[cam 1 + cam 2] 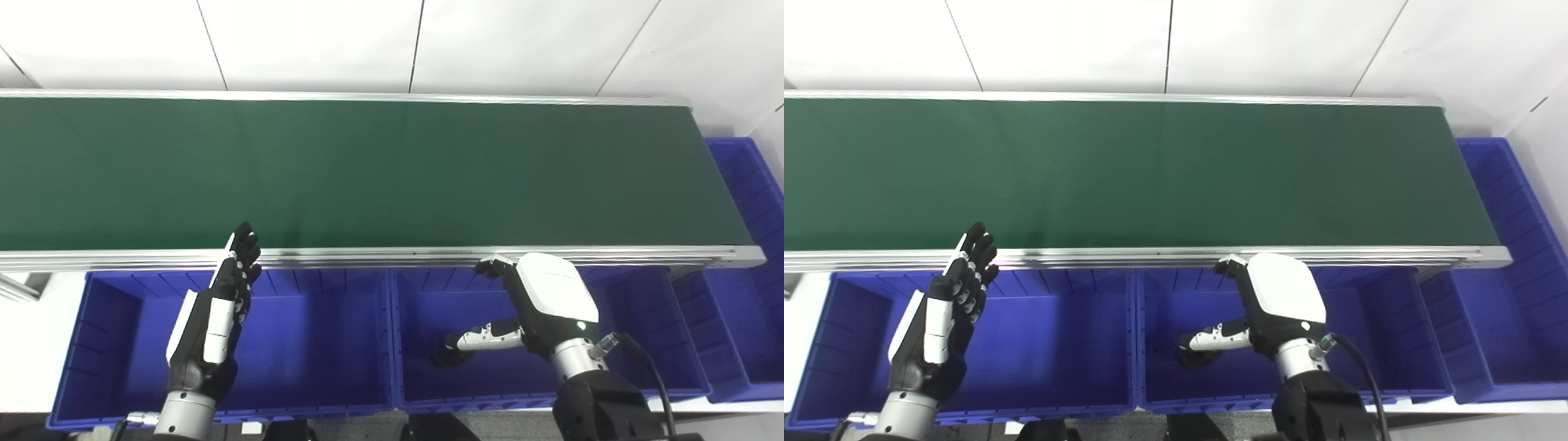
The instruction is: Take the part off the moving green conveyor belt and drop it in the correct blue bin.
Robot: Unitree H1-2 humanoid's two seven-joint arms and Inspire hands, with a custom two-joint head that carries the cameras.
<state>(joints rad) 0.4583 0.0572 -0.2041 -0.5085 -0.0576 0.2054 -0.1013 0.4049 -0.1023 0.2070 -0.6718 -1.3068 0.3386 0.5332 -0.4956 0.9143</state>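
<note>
Waiting empty, the left hand (pixel 211 318) and right hand (pixel 539 303) hover over blue bins (pixel 318 343) just short of the green belt (pixel 392 171), where no part shows; a late reach would likely miss.

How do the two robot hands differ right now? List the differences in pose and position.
The left robot hand stands edge-on, its fingers straight and pointing up toward the conveyor belt, over the left blue bin. The right robot hand shows its white back, its fingers curled downward at the belt's near rail and its thumb stretched sideways, over the middle blue bin. Both hold nothing, and no part shows on the belt.
</note>
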